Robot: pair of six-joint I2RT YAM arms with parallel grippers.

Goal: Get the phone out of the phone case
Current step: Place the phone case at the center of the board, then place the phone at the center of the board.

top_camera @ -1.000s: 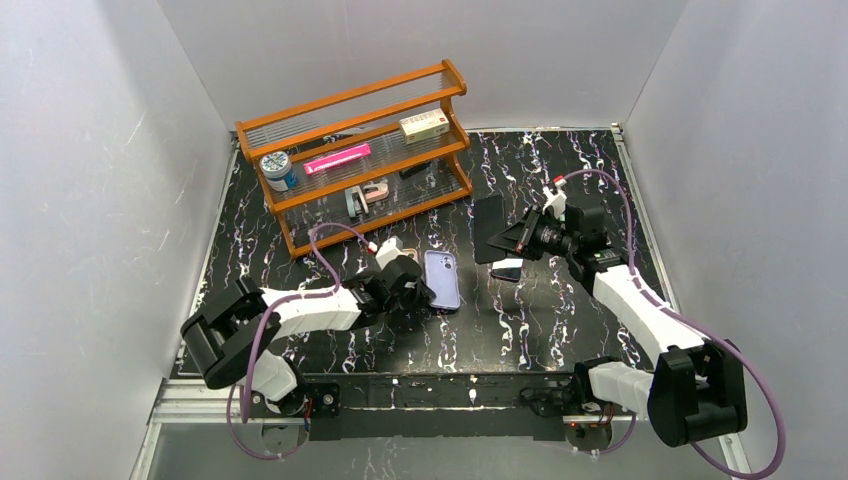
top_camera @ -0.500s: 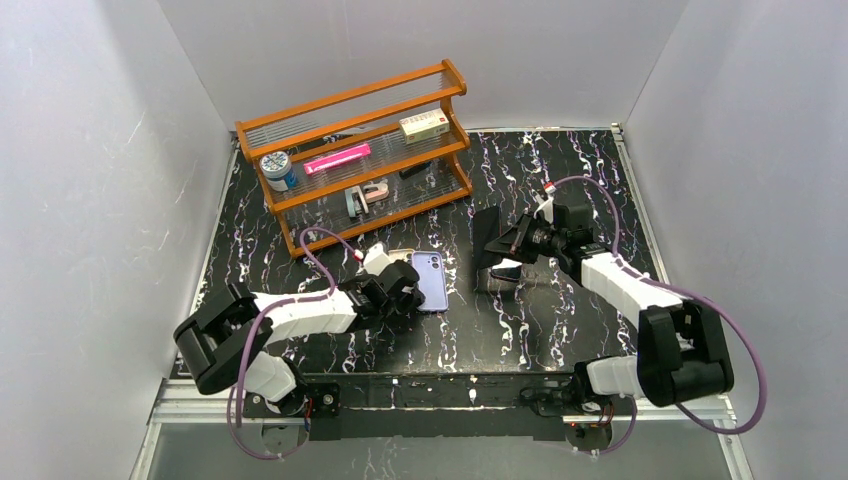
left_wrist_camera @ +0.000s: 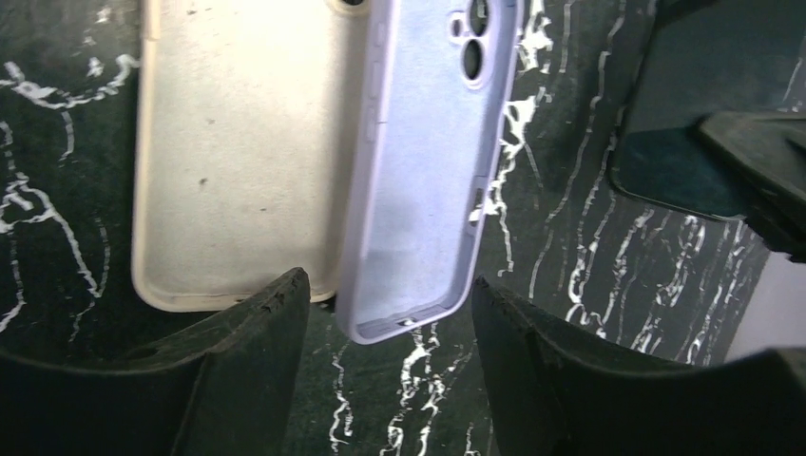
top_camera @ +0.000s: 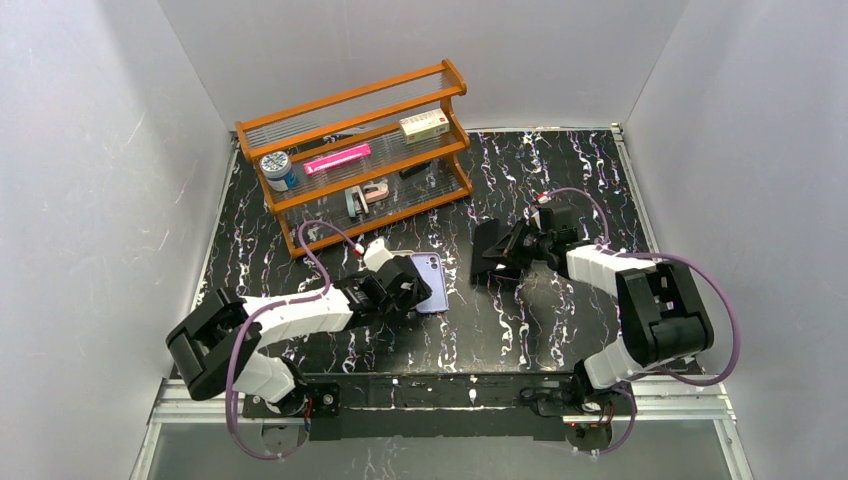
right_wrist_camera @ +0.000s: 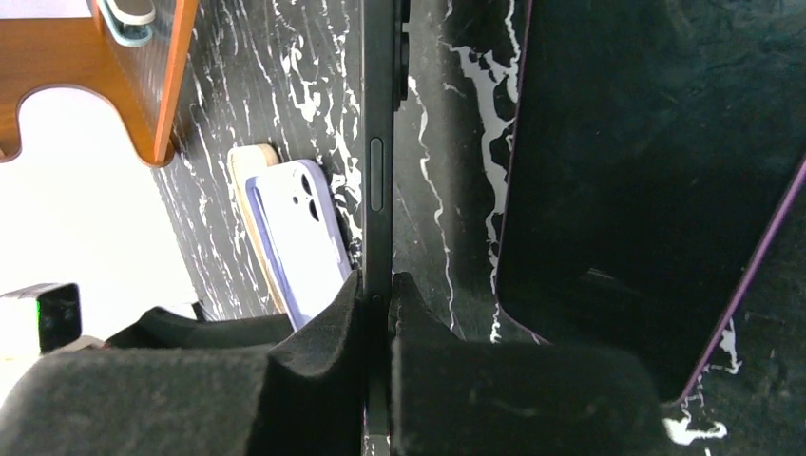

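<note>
- phone (right_wrist_camera: 377, 142) already out, edge-on at centre of right wrist view, pinched between right fingers (right_wrist_camera: 318, 342)
- purple case (left_wrist_camera: 428, 171) empty, centre of left wrist view, leaning on cream case (left_wrist_camera: 238, 152) at its left
- left fingers (left_wrist_camera: 252, 351) spread either side of the case's lower end, not gripping
- judged: separation done; next calls for laying phone flat on bare desk (left_wrist_camera: 570, 285)
- unclear: what the dark slab (right_wrist_camera: 656, 190) right of phone is; phone's lower end hidden by fingers
</note>
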